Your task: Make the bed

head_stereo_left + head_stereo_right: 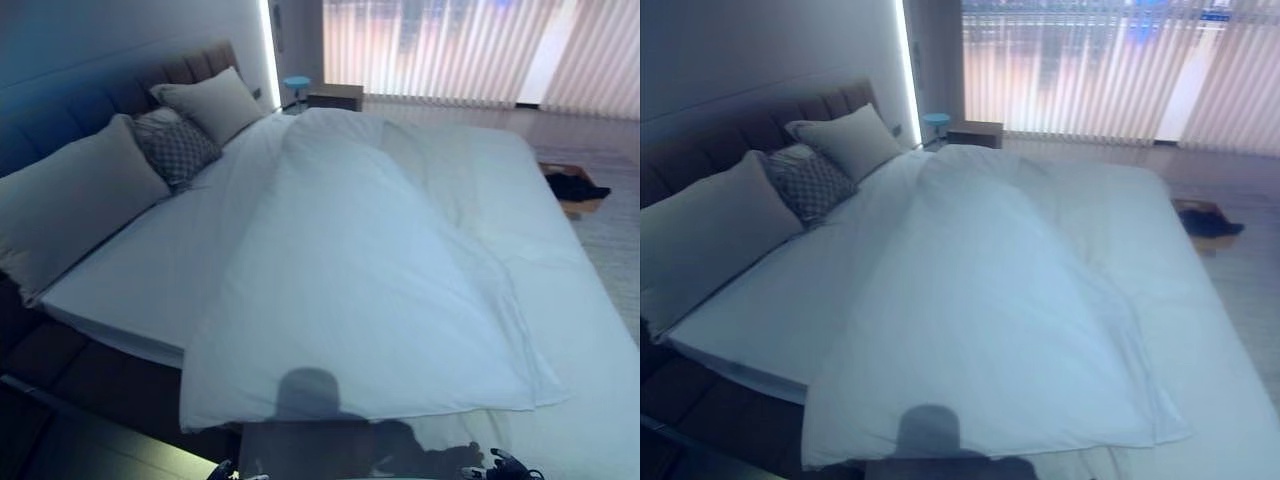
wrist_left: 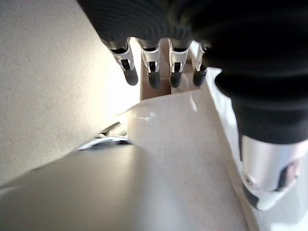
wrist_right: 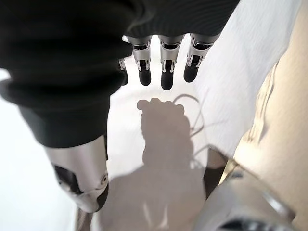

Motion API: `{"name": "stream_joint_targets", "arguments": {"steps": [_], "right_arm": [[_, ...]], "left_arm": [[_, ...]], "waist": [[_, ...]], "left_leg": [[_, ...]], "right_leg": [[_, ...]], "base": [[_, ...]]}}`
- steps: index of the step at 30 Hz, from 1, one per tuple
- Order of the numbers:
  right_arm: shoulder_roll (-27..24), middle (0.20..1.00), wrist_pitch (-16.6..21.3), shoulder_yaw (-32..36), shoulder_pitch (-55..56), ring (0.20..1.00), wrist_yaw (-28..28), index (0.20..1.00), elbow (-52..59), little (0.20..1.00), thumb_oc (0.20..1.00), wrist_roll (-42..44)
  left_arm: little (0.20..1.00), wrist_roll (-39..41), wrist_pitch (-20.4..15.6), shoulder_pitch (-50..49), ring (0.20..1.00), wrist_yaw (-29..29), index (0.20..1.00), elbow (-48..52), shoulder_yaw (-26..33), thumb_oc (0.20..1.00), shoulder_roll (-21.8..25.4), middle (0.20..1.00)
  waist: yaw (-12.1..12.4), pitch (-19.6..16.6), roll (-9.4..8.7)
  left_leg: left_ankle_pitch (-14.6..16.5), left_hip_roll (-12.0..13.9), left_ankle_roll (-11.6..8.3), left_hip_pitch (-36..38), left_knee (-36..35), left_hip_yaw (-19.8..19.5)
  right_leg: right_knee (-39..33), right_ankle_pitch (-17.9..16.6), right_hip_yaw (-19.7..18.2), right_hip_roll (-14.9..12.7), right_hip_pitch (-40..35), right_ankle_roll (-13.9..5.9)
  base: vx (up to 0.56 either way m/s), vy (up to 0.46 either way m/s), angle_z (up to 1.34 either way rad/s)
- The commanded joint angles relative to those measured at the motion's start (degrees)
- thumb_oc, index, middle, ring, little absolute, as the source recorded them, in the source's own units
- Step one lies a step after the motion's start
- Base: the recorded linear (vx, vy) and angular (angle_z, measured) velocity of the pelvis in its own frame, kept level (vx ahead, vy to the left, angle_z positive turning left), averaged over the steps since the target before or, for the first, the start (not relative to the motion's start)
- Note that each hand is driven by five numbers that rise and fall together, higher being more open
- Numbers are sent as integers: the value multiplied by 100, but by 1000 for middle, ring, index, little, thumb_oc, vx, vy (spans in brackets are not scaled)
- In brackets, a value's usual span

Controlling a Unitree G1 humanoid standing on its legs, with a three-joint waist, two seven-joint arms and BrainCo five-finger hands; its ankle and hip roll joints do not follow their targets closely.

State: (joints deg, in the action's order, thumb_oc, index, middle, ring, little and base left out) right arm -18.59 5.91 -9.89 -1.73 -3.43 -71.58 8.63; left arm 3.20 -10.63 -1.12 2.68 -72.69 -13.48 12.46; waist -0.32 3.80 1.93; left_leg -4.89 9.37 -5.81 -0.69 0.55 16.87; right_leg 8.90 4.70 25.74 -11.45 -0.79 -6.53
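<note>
From the head views we look down on the wide bed with its white sheet (image 1: 130, 270) — the white duvet (image 1: 370, 290) lies across it at a slant, spread broad and mostly flat, its near edge hanging just at the bed's side below us, while the sheet lies bare beside the pillows. Two large grey pillows (image 1: 70, 200) and a small patterned cushion (image 1: 178, 150) lean on the padded dark headboard (image 1: 60, 110). In the left wrist view, our left hand (image 2: 154, 67) hangs with fingers straight and relaxed, gripping nothing. In the right wrist view, our right hand (image 3: 163, 67) hangs equally slack over white cloth. We judge the job barely begun — the duvet needs squaring and smoothing.
</note>
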Motion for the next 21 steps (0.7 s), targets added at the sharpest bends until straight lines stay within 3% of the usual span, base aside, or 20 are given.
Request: {"name": "stream_joint_targets", "arguments": {"steps": [1, 7, 11, 14, 17, 18, 21], "right_arm": [[60, 1000, 166, -66, -500, 1000, 17, 1000, 10, 1000, 1000, 84], [97, 1000, 306, 307, -468, 1000, -37, 1000, 461, 1000, 1000, 647], [34, 1000, 497, 499, -263, 1000, -52, 1000, 1816, 1000, 1000, 1213], [-22, 1000, 584, 600, -358, 1000, -86, 1000, 2784, 1000, 1000, 1751], [-68, 1000, 605, 481, -699, 1000, -116, 1000, 3295, 1000, 1000, 2158], [-50, 1000, 634, 409, -955, 1000, -205, 1000, 3619, 1000, 1000, 2404], [12, 1000, 668, 372, -1208, 1000, -345, 1000, 3638, 1000, 1000, 2687]], "left_arm": [[1000, -124, -217, 263, 1000, -64, 1000, 155, 1, 1000, 189, 1000], [1000, 231, -263, 208, 1000, 5, 1000, 626, 153, 1000, 234, 1000], [1000, 1219, -377, -83, 1000, -282, 1000, 2614, 101, 1000, 479, 1000], [1000, 1911, -379, -82, 1000, -551, 1000, 4209, -296, 1000, 819, 1000], [1000, 2406, -258, 326, 1000, -675, 1000, 4822, -845, 1000, 1020, 1000], [1000, 2252, -250, 767, 1000, -554, 1000, 5121, -1137, 1000, 1093, 1000], [1000, 2000, -275, 1178, 1000, -362, 1000, 5275, -1393, 1000, 1112, 1000]], "waist": [[144, 404, -346], [-8, 313, -281], [-21, 535, -268], [-79, 946, -259], [-147, 1411, -270], [-181, 1709, -276], [-184, 1923, -284]], "left_leg": [[659, -426, -4, 54, 797, -729], [576, -483, 114, 267, 193, -388], [616, -546, 184, 232, 252, -360], [623, -563, 219, -122, 450, -362], [651, -546, 240, -653, 844, -381], [683, -520, 264, -970, 1048, -357], [872, -472, 237, -1197, 1258, -377]], "right_leg": [[-780, -706, 57, -57, -246, -168], [-568, -810, 166, -196, -95, -328], [-536, -847, 162, -269, 3, -350], [-327, -886, 80, -355, 410, -371], [-47, -915, 10, -477, 904, -352], [121, -939, -60, -560, 1254, -358], [353, -838, -168, -600, 1542, -430]], "base": [[-52, 174, -20], [1, 99, -2], [-13, 41, 2], [-190, 39, 2], [-257, 35, -3], [-220, 34, -4], [-68, 7, -9]]}}
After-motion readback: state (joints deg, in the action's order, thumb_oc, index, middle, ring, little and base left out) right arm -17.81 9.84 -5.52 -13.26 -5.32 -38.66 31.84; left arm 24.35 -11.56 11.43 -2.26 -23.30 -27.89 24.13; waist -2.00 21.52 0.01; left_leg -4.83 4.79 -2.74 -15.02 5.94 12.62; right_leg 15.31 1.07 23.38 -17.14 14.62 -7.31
